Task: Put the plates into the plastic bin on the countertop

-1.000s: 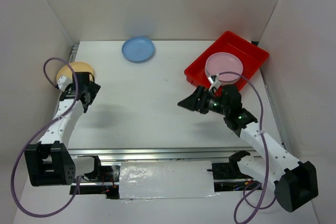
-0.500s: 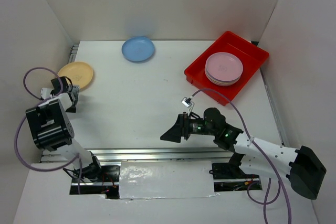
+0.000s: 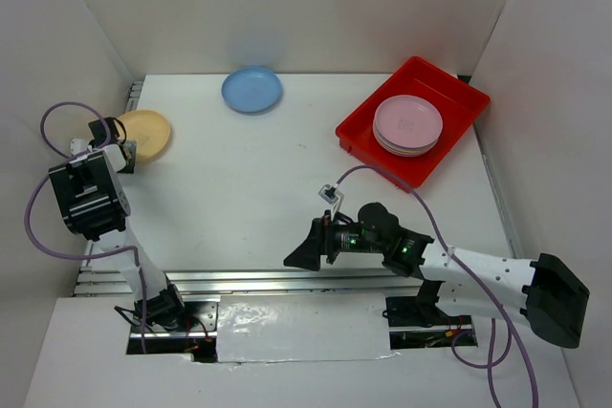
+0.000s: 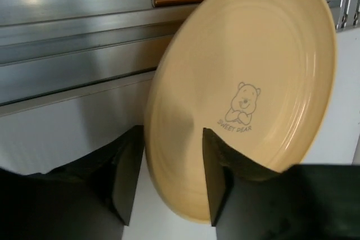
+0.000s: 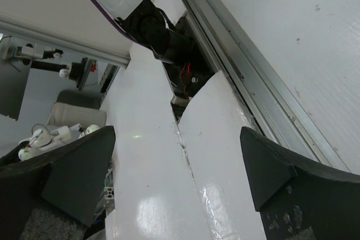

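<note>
A yellow plate with a bear print sits at the countertop's left edge, tipped up by the metal rail. My left gripper stands astride its near rim with the jaws half narrowed. One finger is against the outer edge and the other lies over the plate's face. A blue plate lies at the back. The red plastic bin at the back right holds a stack of pink plates. My right gripper is open and empty, raised near the front edge.
White walls close in the left, back and right sides. A metal rail runs along the front, with a glossy white cover beyond it. Purple cables loop from both arms.
The left arm folded back to the left wall, and its jaws narrowed round the yellow plate's rim; the plate tipped. The right arm drew away from the bin toward the front edge.
</note>
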Robot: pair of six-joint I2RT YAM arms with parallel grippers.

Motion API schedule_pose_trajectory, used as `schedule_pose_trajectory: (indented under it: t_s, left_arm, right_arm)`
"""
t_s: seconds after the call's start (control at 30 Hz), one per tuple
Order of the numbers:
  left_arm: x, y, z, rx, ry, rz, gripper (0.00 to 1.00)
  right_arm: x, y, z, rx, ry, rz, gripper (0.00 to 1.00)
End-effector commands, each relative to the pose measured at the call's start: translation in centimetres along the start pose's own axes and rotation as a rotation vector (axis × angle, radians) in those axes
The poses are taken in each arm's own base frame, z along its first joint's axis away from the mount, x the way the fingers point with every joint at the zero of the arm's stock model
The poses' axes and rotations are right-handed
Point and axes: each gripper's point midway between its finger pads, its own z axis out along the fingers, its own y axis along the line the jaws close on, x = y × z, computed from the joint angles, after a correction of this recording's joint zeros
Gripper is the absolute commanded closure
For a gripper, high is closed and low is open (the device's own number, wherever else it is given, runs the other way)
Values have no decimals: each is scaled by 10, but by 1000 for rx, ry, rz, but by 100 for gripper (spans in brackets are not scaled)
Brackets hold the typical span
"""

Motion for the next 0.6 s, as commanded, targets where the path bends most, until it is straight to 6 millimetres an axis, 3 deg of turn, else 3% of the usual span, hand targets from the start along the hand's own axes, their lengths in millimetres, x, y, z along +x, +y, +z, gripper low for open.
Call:
schedule_pose_trajectory:
  t_s: [0.0, 0.1, 0.13, 0.17, 0.27, 0.3, 0.37, 0.4, 0.43, 0.5, 0.53, 0.57]
  left_arm:
    - [25, 36, 10, -167, 50, 51, 48]
    - [30, 33, 12, -190, 58, 68, 71]
    - [28, 27, 10, -183, 59, 66, 92]
    - [32, 30, 5, -205, 75, 70, 100]
    - [38, 17, -18, -186, 77, 86, 100]
    - [36, 8, -35, -169, 65, 92, 100]
    - [57, -10, -59, -114, 82, 159, 100]
    - [57, -25, -79, -72, 68, 191, 100]
    - [78, -45, -101, -17, 78, 257, 100]
    - [87, -55, -136, 2, 56, 363, 100]
    - [106, -67, -160, 43, 70, 424, 100]
    - [108, -65, -170, 41, 71, 458, 100]
  right_arm:
    - [-27, 20, -3, -33, -84, -61, 0]
    - [-32, 18, -10, -5, -115, -68, 0]
    - [-34, 17, -11, 2, -125, -71, 0]
    - [-34, 15, -13, 17, -129, -68, 0]
    - [-40, 6, -15, 55, -149, -50, 0]
    - [-42, 4, -15, 58, -156, -44, 0]
    - [-48, 1, -15, 70, -169, -27, 0]
    - [-53, 2, -15, 73, -181, -24, 0]
    - [-55, -3, -15, 102, -180, -13, 0]
    - [-75, -5, -16, 155, -237, -17, 0]
    - [-75, -20, -18, 237, -228, -1, 0]
    - [-89, -33, -22, 324, -280, 5, 0]
